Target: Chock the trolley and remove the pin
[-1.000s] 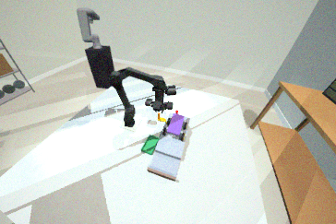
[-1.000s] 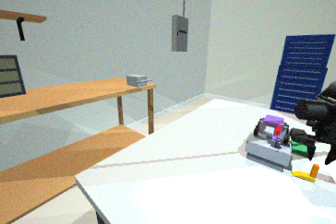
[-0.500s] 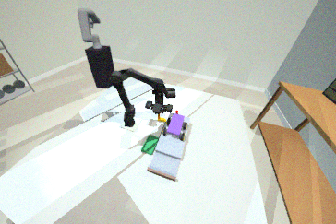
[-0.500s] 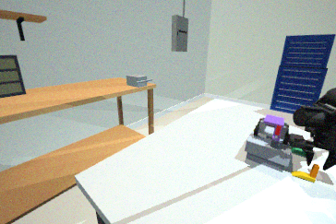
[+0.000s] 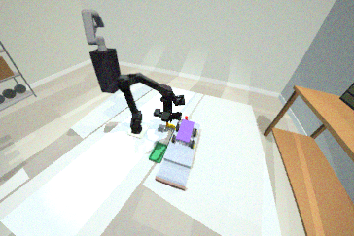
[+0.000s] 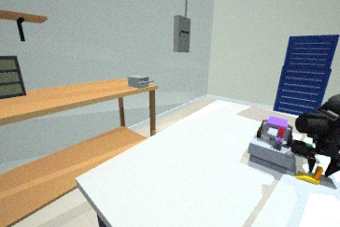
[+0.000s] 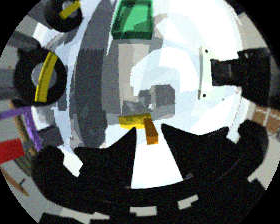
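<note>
The purple trolley (image 5: 185,131) (image 6: 277,121) stands on the grey ramp (image 5: 174,171) (image 6: 272,156). The red-headed stop pin (image 5: 186,118) (image 6: 281,132) (image 7: 8,151) is upright at its uphill end. The yellow chock (image 6: 305,178) (image 7: 132,121) lies on the table beside the ramp's uphill end, away from the wheels. Its orange handle (image 6: 318,173) (image 7: 151,134) shows between and just beyond my fingertips in the wrist view. My gripper (image 7: 148,127) is partly open, points down over the chock and holds nothing. The green tray (image 5: 158,152) (image 7: 134,21) is empty beside the ramp.
The arm's base plate (image 7: 205,84) is on the other side of the chock from the ramp. The trolley's near wheels (image 7: 41,77) and the ramp's side are close to my gripper. A wooden bench (image 5: 311,164) (image 6: 70,97) stands apart from the table.
</note>
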Controlling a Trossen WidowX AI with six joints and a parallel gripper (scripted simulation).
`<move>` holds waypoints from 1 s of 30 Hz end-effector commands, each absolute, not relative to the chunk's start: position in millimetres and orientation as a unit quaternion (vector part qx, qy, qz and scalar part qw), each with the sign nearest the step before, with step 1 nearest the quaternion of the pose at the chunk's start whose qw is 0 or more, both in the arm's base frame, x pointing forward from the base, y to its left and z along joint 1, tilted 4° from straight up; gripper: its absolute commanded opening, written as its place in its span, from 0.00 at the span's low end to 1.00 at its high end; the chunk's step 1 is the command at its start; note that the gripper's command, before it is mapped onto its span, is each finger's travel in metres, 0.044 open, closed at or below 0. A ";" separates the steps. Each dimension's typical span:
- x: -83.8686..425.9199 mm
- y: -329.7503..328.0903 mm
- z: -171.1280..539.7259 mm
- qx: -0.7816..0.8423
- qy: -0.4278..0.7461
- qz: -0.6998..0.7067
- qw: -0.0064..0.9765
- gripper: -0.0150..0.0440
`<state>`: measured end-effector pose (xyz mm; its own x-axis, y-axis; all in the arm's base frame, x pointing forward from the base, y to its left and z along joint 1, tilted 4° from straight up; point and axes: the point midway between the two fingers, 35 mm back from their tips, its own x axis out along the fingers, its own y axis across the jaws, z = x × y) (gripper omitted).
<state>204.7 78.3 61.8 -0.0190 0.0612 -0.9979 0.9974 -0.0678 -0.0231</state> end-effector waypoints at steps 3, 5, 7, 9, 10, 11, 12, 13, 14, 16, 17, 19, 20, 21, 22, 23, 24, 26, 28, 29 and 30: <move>203.8 79.1 52.3 0.527 0.503 -0.508 0.460 0.58; 204.2 78.5 55.9 0.526 0.503 -0.507 0.462 0.53; 204.2 78.5 55.9 0.526 0.503 -0.507 0.462 0.44; 204.2 78.5 55.9 0.526 0.503 -0.507 0.462 0.35; 204.2 78.5 55.9 0.526 0.503 -0.507 0.462 0.34; 204.2 78.5 55.9 0.526 0.503 -0.507 0.462 0.33; 204.2 78.5 55.9 0.526 0.503 -0.507 0.462 0.32; 204.2 78.5 55.9 0.526 0.503 -0.507 0.462 0.31; 204.2 78.5 55.9 0.526 0.503 -0.507 0.462 0.30; 204.2 78.5 55.9 0.526 0.503 -0.507 0.462 0.27; 204.2 78.5 56.7 0.526 0.503 -0.507 0.462 0.25; 204.6 78.2 62.5 0.526 0.503 -0.507 0.461 0.25; 204.7 77.9 67.6 0.526 0.503 -0.508 0.461 0.25; 204.4 77.3 72.1 0.527 0.503 -0.508 0.460 0.25; 204.0 76.9 75.6 0.527 0.503 -0.508 0.460 0.25; 203.7 76.4 79.5 0.527 0.503 -0.508 0.460 0.25; 203.3 76.0 82.5 0.527 0.503 -0.508 0.460 0.25; 203.6 75.6 88.2 0.527 0.503 -0.508 0.460 0.25; 204.0 75.2 94.8 0.527 0.503 -0.508 0.460 0.25; 204.1 74.9 98.3 0.527 0.503 -0.508 0.460 0.25; 204.2 74.7 101.5 0.527 0.503 -0.508 0.460 0.25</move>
<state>203.8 75.1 90.3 -0.0258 0.0589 -0.9979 0.9968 -0.0737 -0.0301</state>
